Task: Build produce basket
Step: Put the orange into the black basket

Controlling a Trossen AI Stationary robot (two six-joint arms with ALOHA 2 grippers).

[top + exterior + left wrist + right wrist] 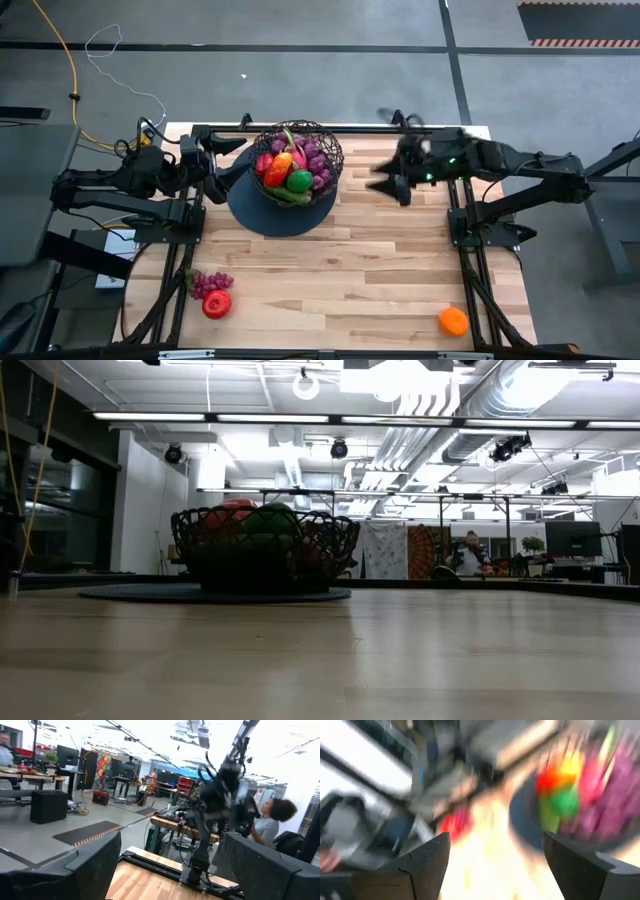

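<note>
The black wire basket (297, 160) stands on a flat dark round disc (270, 212) at the table's far middle. It holds produce: red, orange, green and purple pieces (292, 168). The low view shows the basket (265, 550) filled above its rim. My left gripper (228, 163) hangs open just left of the basket, above the table, with nothing between its fingers (170, 855). My right gripper (390, 178) hangs open to the right of the basket, also with nothing in it (495, 855); its wrist view shows the basket (580, 795) blurred.
Purple grapes (210, 283) and a red fruit (217, 304) lie near the table's front left corner. An orange (453, 320) lies near the front right corner. Bare wood lies between them and the disc. A person (270, 820) sits beyond the table's right side.
</note>
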